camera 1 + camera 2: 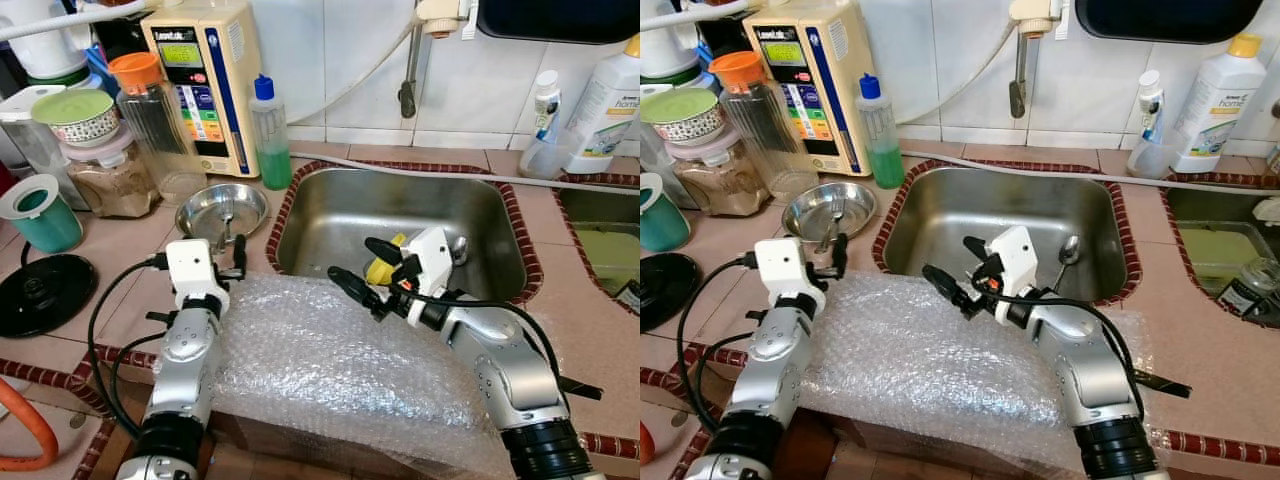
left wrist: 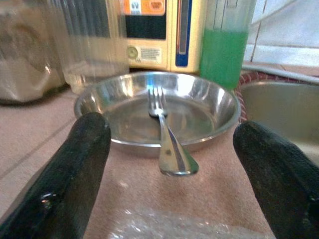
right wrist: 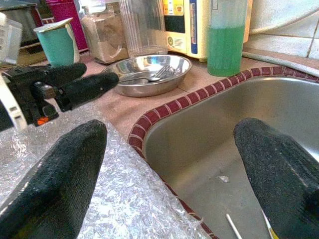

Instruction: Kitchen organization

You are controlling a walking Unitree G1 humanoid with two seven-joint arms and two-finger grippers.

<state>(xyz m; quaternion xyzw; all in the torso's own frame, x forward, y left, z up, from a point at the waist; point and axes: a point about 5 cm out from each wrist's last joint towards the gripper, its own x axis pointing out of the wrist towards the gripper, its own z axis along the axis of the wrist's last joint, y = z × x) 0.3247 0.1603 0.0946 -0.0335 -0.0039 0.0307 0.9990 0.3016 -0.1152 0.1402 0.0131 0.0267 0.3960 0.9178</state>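
Facing the steel bowl (image 2: 157,112), I hold my left gripper (image 2: 169,164) spread wide just short of its rim. The fork (image 2: 167,132) lies inside, handle pointing at me. My right gripper (image 1: 365,268), also open, hovers over the sink (image 1: 330,205).

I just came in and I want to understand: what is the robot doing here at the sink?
The left gripper, open, points at the fork lying in the round steel dish on the counter. The right gripper, also open and holding nothing, hovers at the near rim of the steel sink, above a sheet of clear bubble wrap.
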